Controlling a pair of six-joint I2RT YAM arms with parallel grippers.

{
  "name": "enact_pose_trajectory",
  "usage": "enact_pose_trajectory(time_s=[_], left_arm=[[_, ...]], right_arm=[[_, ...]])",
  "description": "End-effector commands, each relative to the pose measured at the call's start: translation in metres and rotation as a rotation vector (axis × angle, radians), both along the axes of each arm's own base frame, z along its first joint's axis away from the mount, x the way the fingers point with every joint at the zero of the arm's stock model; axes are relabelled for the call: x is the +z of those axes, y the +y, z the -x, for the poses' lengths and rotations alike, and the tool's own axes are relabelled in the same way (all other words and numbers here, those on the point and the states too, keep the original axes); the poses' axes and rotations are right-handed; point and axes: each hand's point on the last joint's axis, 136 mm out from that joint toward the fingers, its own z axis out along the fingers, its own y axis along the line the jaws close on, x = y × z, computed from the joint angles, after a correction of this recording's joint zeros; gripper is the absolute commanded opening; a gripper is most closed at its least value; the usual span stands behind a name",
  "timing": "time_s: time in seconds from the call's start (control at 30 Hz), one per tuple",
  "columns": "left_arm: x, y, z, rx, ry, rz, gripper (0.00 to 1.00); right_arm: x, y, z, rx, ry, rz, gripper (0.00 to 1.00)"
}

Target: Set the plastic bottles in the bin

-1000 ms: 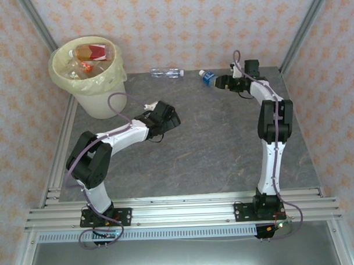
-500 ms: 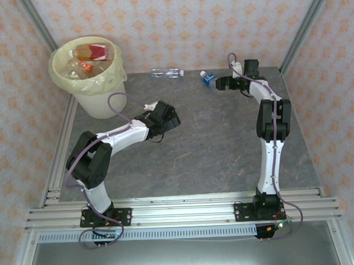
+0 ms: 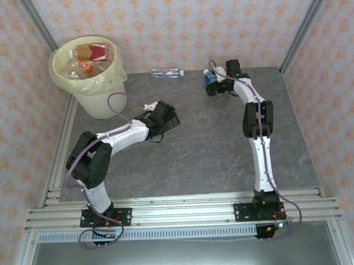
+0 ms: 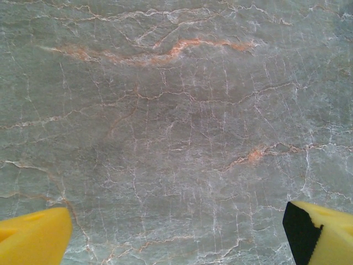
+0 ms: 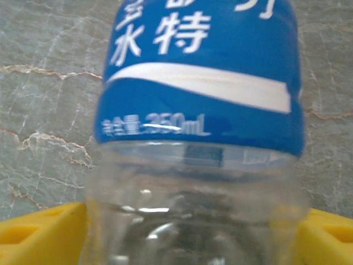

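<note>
A small plastic bottle with a blue label (image 3: 209, 78) (image 5: 201, 83) lies at the back of the table. My right gripper (image 3: 214, 84) (image 5: 193, 237) is open around its clear lower end, with a yellow finger (image 5: 44, 232) on each side. A clear bottle (image 3: 166, 72) lies by the back wall. The cream bin (image 3: 100, 94) with its pale yellow bag stands at the back left and holds several bottles (image 3: 93, 52). My left gripper (image 3: 150, 106) (image 4: 176, 237) hangs open over bare table, right of the bin.
The grey marbled table (image 3: 195, 143) is bounded by patterned walls and metal posts at the back and sides, and by an aluminium rail at the near edge. Open tabletop lies between the two arms.
My right gripper has slid left along the back of the table until its fingers stand on either side of the blue-labelled bottle, which has barely shifted. The left arm has not moved.
</note>
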Motion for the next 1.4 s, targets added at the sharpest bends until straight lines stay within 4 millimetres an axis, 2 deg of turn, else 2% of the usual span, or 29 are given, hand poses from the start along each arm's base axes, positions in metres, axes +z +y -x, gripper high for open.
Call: enact_pose_trajectory(time_s=[0.0,0.13,0.27,0.4,0.47,0.63,0.8,0.93,1.03,1.13,1.37], left_arm=[[0.005,0.008,0.006,0.016,-0.006,-0.038,1.0],[0.008,0.007,0.006,0.01,-0.013,-0.026,1.0],[0.017,-0.005,0.004,-0.028,-0.054,0.04,1.0],[0.037,-0.029,0.002,-0.122,-0.141,0.175,1.0],[0.052,-0.044,0.002,-0.187,-0.194,0.255,1.0],[0.112,-0.086,0.006,-0.395,-0.349,0.45,1.0],[0.17,-0.116,0.012,-0.551,-0.46,0.616,1.0],[0.212,-0.133,0.022,-0.652,-0.553,0.755,1.0],[0.227,-0.143,0.029,-0.708,-0.576,0.774,1.0],[0.23,-0.151,0.034,-0.743,-0.56,0.738,1.0],[0.227,-0.147,0.023,-0.66,-0.556,0.704,1.0]], right_arm=[[0.008,-0.016,0.0,-0.035,-0.011,0.069,0.72],[0.032,-0.024,0.006,-0.096,-0.059,0.078,0.62],[0.072,-0.027,0.022,-0.145,-0.158,0.041,0.57],[0.113,-0.026,0.058,-0.18,-0.24,-0.037,0.56],[0.129,-0.023,0.08,-0.181,-0.253,-0.085,0.55],[0.162,-0.016,0.14,-0.21,-0.295,-0.235,0.55],[0.197,0.001,0.196,-0.137,-0.323,-0.37,0.55],[0.216,0.013,0.234,-0.098,-0.325,-0.49,0.55],[0.223,0.029,0.261,-0.026,-0.31,-0.539,0.55],[0.228,0.05,0.283,0.07,-0.276,-0.545,0.55],[0.239,0.093,0.312,0.232,-0.228,-0.582,0.55]])
